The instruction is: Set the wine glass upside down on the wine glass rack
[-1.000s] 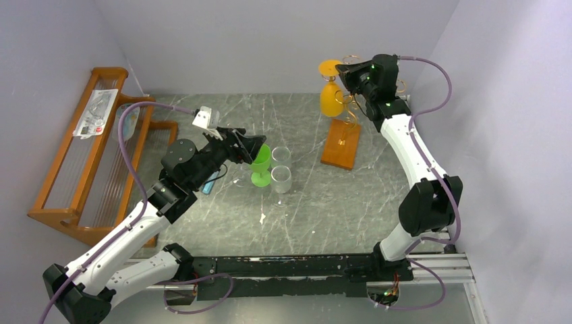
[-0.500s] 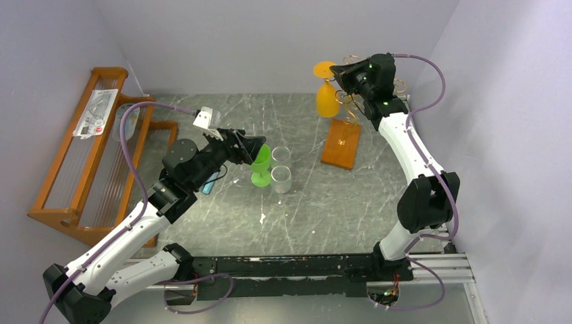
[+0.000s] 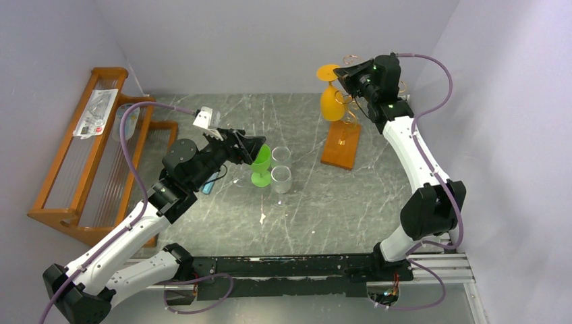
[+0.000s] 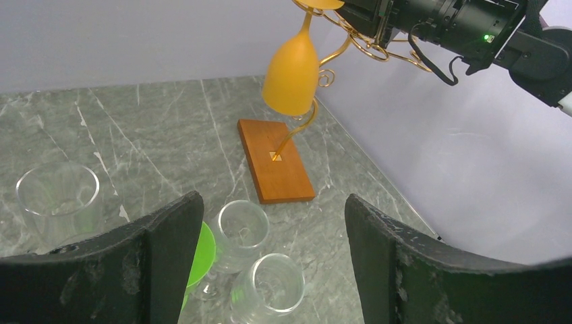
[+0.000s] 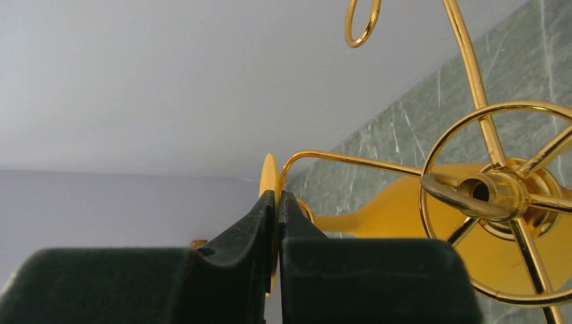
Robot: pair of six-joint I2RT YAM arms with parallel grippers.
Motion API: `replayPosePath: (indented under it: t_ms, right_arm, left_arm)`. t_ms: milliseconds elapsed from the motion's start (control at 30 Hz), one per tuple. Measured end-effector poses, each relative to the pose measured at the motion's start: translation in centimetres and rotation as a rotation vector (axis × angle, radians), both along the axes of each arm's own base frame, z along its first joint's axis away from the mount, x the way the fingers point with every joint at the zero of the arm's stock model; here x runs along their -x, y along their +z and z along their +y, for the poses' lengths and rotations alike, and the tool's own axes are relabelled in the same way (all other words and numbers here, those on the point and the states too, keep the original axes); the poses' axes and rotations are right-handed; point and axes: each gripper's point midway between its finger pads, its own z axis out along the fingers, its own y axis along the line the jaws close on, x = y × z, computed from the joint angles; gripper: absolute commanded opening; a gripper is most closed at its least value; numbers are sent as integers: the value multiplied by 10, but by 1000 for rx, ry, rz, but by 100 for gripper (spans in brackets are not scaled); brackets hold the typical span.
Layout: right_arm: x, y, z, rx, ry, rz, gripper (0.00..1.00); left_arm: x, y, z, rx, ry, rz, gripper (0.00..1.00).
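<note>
An orange wine glass (image 3: 332, 102) hangs upside down, bowl downward, beside the top of the gold wire rack (image 3: 349, 118), which stands on an orange-brown wooden base (image 3: 340, 144). My right gripper (image 3: 345, 74) is shut on the glass's foot. In the right wrist view the jaws (image 5: 278, 196) pinch the thin foot disc (image 5: 270, 177) right beside a gold wire arm (image 5: 351, 159). I cannot tell whether the foot rests on it. The glass (image 4: 291, 67) and rack base (image 4: 276, 160) also show in the left wrist view. My left gripper (image 3: 256, 145) is open and empty above a green glass (image 3: 260, 165).
Two clear glasses (image 3: 281, 156) (image 3: 281, 179) stand upright next to the green glass at mid-table. Another clear glass (image 4: 59, 202) stands to the left in the left wrist view. A large slatted wooden rack (image 3: 81, 155) with a packet (image 3: 98, 111) on it lines the left wall.
My right gripper moved the orange glass slightly left, then back right beside the rack top. The left arm has not moved.
</note>
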Motion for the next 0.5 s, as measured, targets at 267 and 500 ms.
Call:
replayPosePath:
  t_ms: [267, 500]
  right_arm:
    - [6, 0, -4, 26, -6, 4, 34]
    - [18, 11, -12, 55, -35, -8, 46]
  left_arm:
    - [0, -1, 0, 0, 1, 3, 82]
    - [0, -6, 1, -13, 8, 18, 84]
